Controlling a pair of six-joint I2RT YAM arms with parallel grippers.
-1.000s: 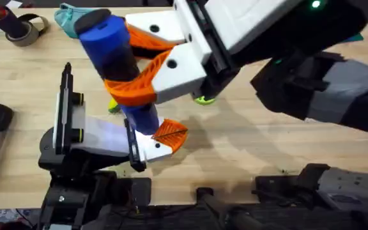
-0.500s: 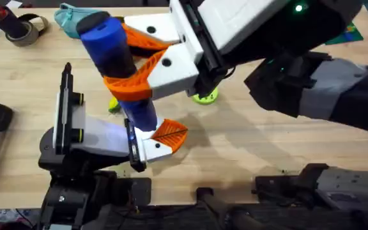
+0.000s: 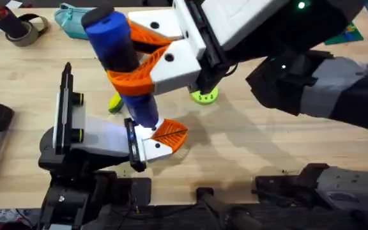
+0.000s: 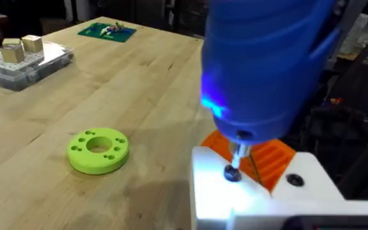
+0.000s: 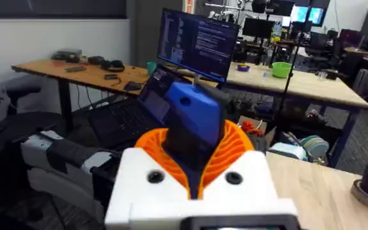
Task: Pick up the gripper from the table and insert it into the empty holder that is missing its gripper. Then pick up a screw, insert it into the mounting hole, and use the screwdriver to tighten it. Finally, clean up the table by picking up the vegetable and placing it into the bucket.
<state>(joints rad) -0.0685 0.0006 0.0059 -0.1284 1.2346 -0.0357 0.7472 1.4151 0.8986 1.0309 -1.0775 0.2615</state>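
Note:
My right gripper point(image 3: 125, 57) reaches across the table, shut on the blue screwdriver point(image 3: 139, 112), which it holds nearly upright. The screwdriver point(image 4: 267, 57) glows blue at its lower end, and its metal tip rests on a dark screw point(image 4: 232, 172) seated in the white holder point(image 4: 260, 201). The orange ribbed gripper point(image 3: 170, 133) sits in that holder point(image 3: 151, 149), at the end of my left arm. Behind the white block the orange gripper point(image 4: 270, 160) shows again. The vegetable point(image 3: 114, 103) lies on the table just left of the screwdriver. The bucket is at the table's far left corner.
A lime-green disc point(image 3: 204, 96) with holes lies right of the screwdriver. A teal pouch point(image 3: 72, 16) and a tape roll point(image 3: 24, 29) sit at the far left. A clear box point(image 4: 21, 61) and a green board point(image 4: 107, 30) lie farther off.
The right arm shifted slightly up and right with the screwdriver, uncovering more of the lime-green disc. The tip stays at the holder. The left arm has not moved.

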